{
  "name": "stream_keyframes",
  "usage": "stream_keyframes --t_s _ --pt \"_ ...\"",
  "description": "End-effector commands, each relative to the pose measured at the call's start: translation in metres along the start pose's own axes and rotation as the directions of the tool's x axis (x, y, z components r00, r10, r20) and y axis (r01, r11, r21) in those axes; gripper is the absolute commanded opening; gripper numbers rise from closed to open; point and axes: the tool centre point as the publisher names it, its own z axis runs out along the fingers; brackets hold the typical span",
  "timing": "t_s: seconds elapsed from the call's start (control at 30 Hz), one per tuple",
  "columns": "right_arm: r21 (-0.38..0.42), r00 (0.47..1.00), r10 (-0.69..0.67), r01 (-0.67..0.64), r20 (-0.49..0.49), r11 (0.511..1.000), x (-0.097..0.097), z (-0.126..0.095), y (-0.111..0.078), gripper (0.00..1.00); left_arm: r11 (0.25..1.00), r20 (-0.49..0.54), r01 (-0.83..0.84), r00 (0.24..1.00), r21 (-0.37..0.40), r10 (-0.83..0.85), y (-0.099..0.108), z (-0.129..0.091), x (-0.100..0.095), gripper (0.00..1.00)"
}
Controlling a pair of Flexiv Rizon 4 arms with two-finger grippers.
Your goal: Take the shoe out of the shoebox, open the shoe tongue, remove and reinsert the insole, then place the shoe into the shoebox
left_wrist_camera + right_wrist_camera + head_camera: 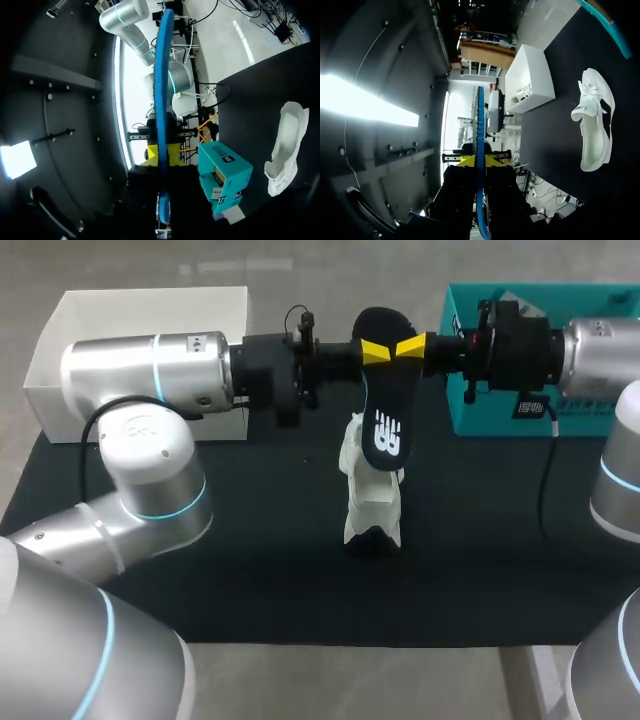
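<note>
Aloft, insole (382,405) between both arms' jaws

Shoe (371,502) stands mid-table, insole (382,390) hanging above it; I cannot cross there. White box (130,300) blocks far-left corner, teal shoebox (470,410) far-right. Table (280,590) open along near edge, both sides of shoe.

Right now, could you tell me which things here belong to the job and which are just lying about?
Job: insole, held by left gripper and right gripper; white shoe; teal shoebox.
Lying about: white box; black mat.
</note>
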Motion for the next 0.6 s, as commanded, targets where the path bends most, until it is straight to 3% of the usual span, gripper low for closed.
stream_keyframes --t_s 0.03,0.23,0.27,0.3,0.5,0.57,0.6 --pt "0.002 1.0 -0.003 0.003 0.004 1.0 0.001 -0.001 0.002 0.0 1.0 -0.005 0.001 1.0 0.002 -0.001 0.0 -0.002 0.001 0.0" --pt "0.002 1.0 -0.01 0.01 0.017 1.0 0.001 -0.001 0.002 0.0 1.0 -0.012 0.005 1.0 0.017 -0.005 -0.005 0.003 0.001 0.0" --pt "0.004 0.999 -0.012 0.012 0.038 1.0 0.0 -0.002 0.002 0.73 1.0 -0.015 0.01 1.0 0.019 -0.009 -0.005 0.003 0.001 0.0" --pt "-0.007 0.999 -0.016 0.016 0.042 1.0 -0.001 -0.006 0.001 1.0 1.0 -0.018 0.011 1.0 0.02 -0.011 -0.005 0.003 0.001 0.0" --pt "-0.026 0.976 0.025 -0.02 0.215 0.999 -0.016 -0.044 -0.009 1.0 0.999 -0.038 0.031 0.999 0.029 -0.03 -0.008 -0.005 0.004 0.0" --pt "-0.057 0.938 0.055 -0.038 0.343 0.998 -0.016 -0.062 -0.011 1.0 0.999 -0.045 0.039 0.998 0.027 -0.038 -0.009 -0.007 0.004 0.0" --pt "-0.057 0.938 0.055 -0.038 0.343 0.998 -0.016 -0.062 -0.011 1.0 0.999 -0.046 0.042 0.998 0.024 -0.04 -0.009 -0.008 0.005 0.0"
